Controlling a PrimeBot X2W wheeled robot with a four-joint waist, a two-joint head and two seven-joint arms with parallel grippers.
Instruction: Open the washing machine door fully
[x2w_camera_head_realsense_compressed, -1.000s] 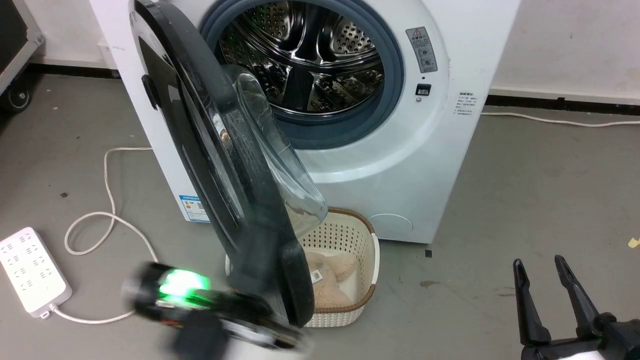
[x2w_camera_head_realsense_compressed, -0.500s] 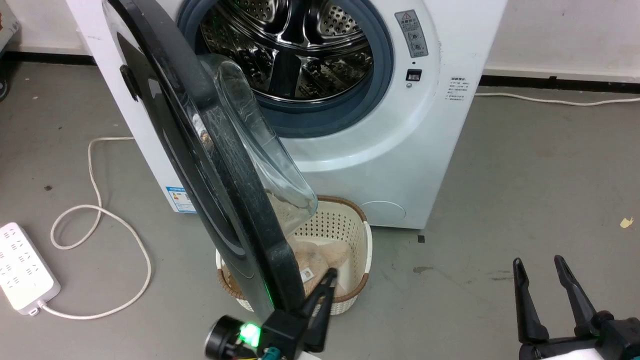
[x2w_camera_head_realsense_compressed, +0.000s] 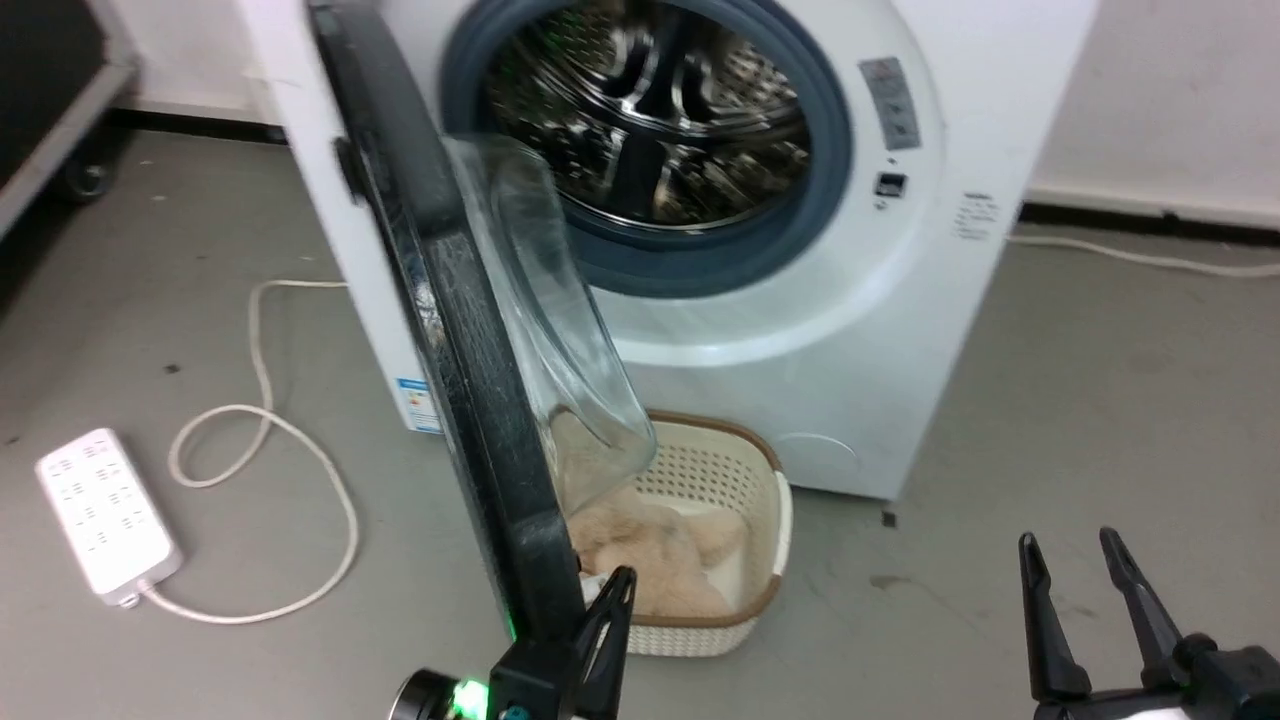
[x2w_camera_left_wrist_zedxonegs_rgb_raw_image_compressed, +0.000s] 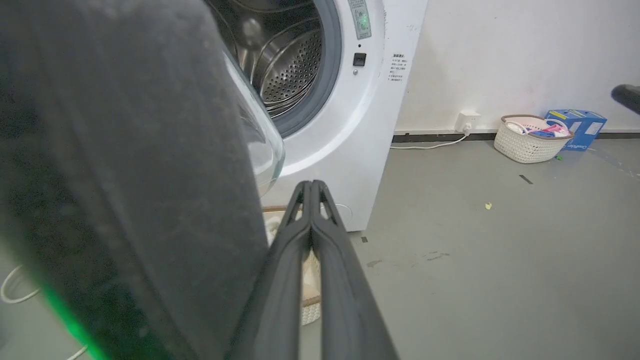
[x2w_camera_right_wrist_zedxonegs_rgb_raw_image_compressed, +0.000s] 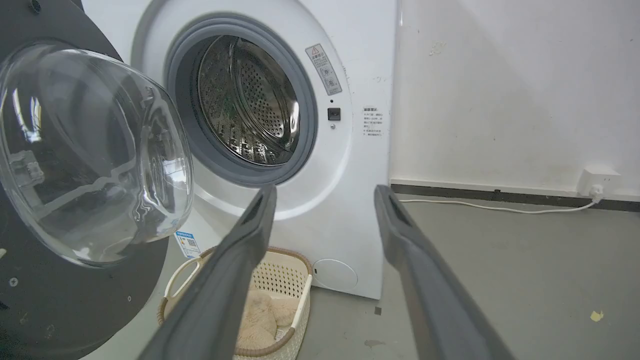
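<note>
The washing machine door (x2w_camera_head_realsense_compressed: 470, 380) stands ajar, seen nearly edge-on in the head view. Its clear glass bowl (x2w_camera_head_realsense_compressed: 545, 320) bulges toward the steel drum (x2w_camera_head_realsense_compressed: 650, 110). In the left wrist view the black door (x2w_camera_left_wrist_zedxonegs_rgb_raw_image_compressed: 125, 175) looms blurred at the left. My left gripper (x2w_camera_head_realsense_compressed: 622, 580) is shut on nothing, and its fingers point up beside the door's lower rim on the bowl side; whether they touch it I cannot tell. The left gripper (x2w_camera_left_wrist_zedxonegs_rgb_raw_image_compressed: 311, 185) shows its fingers pressed together. My right gripper (x2w_camera_head_realsense_compressed: 1068, 545) is open at the lower right, well away from the door (x2w_camera_right_wrist_zedxonegs_rgb_raw_image_compressed: 75, 300). The right gripper (x2w_camera_right_wrist_zedxonegs_rgb_raw_image_compressed: 326, 192) faces the machine.
A white basket (x2w_camera_head_realsense_compressed: 770, 540) holding beige plush (x2w_camera_head_realsense_compressed: 660, 560) sits on the floor under the door, against the white machine front (x2w_camera_head_realsense_compressed: 900, 280). A power strip (x2w_camera_head_realsense_compressed: 105, 515) and its cable (x2w_camera_head_realsense_compressed: 300, 450) lie at the left. Another basket (x2w_camera_left_wrist_zedxonegs_rgb_raw_image_compressed: 530, 142) and a blue box (x2w_camera_left_wrist_zedxonegs_rgb_raw_image_compressed: 575, 125) stand by the wall.
The head camera has shifted. My left gripper has gone from the door's outer lower edge, where it was blurred, round to the bowl side, fingers up. The door now looks more edge-on.
</note>
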